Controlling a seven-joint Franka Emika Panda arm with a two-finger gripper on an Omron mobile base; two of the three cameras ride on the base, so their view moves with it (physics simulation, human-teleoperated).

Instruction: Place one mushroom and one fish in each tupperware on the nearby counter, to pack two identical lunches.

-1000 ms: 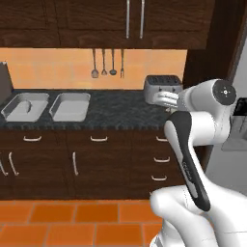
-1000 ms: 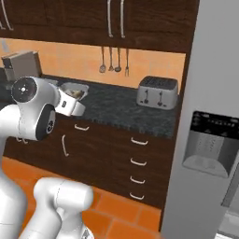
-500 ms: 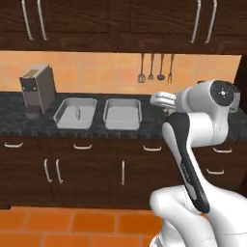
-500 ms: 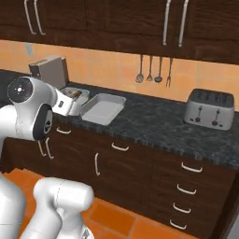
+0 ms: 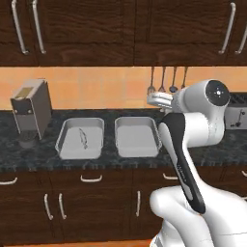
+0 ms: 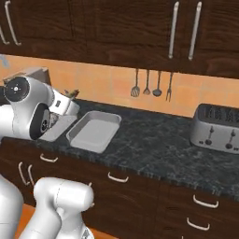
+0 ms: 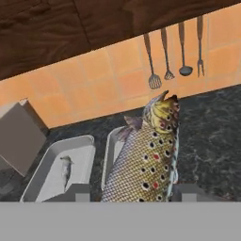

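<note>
Hand view: the fingers point(image 7: 136, 193) clasp a spotted fish point(image 7: 146, 160), its long axis running straight ahead. The empty tupperware point(image 5: 137, 136) lies directly beyond and below them on the surface point(image 5: 202, 154); its twin point(image 5: 81, 138), left, already holds a fish.

Spotted fish point(image 7: 149, 160) held between the pincer point(image 7: 129, 192) fingers; beyond it, two grey trays point(image 5: 137, 137), left one point(image 5: 81, 139) holding a small fish point(image 5: 83, 138).
</note>
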